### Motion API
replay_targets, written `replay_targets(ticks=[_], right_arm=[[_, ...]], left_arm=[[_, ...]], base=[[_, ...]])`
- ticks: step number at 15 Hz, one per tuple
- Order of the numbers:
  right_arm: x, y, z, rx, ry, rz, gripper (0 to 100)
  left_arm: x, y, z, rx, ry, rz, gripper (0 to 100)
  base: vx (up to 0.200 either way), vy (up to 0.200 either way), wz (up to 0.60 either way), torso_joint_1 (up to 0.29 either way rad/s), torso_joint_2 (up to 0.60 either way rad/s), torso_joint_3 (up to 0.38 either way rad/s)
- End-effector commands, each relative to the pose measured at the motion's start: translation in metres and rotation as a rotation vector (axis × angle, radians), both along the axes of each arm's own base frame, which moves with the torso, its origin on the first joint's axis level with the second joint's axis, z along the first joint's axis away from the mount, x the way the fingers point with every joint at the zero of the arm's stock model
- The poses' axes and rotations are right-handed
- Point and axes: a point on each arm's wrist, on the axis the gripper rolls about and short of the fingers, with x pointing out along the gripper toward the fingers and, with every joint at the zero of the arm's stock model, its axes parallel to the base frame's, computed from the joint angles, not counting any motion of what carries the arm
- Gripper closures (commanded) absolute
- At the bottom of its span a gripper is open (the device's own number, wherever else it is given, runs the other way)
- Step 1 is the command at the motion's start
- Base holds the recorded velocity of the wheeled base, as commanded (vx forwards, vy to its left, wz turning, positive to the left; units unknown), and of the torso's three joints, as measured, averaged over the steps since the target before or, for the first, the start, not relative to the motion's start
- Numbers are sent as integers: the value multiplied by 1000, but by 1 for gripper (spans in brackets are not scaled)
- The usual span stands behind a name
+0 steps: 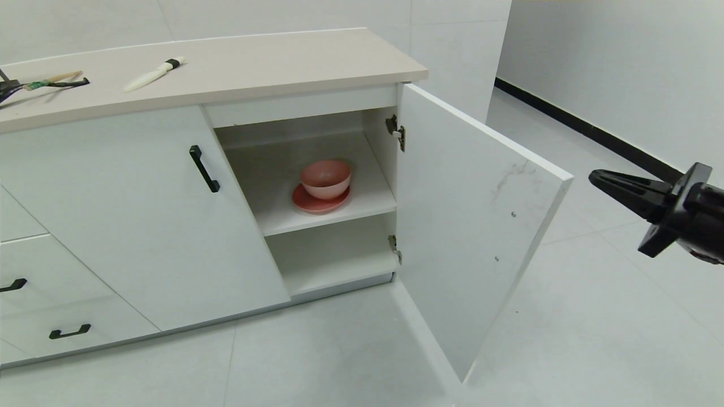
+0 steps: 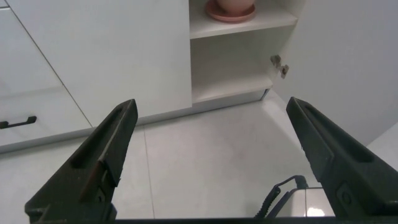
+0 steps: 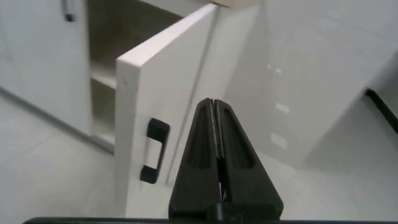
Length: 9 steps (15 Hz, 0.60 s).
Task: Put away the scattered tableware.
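Right pincer (image 1: 593, 178) — fingers together — level, near the open cabinet door (image 1: 475, 226).

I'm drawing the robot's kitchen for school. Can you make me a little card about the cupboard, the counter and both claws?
Cupboard door: open
Shelf: pink bowl sitting on a pink plate
Counter: pale utensil lying flat
Left claw: open, empty
Right claw: shut, empty, out beyond the open door
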Motion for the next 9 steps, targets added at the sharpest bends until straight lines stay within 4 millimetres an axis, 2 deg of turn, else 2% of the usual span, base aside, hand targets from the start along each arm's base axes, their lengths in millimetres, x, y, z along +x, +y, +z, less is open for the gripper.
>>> replay_targets(ticks=[1,4,7,9], right_arm=[[33,9,-10,-10,25,41,100],[57,17,-18,-11,44,64,100],[66,46,-23,-13,49,157,100],[65,56,-24,-14,55,187,100]], left_arm=[[0,0,0,-1,1,0,0],[0,0,0,-1,0,0,0],[0,0,0,-2,1,0,0],[0,0,0,-2,1,0,0]], base=[[0,0,0,0,0,0],[0,0,0,0,0,0],[0,0,0,0,0,0],[0,0,0,0,0,0]])
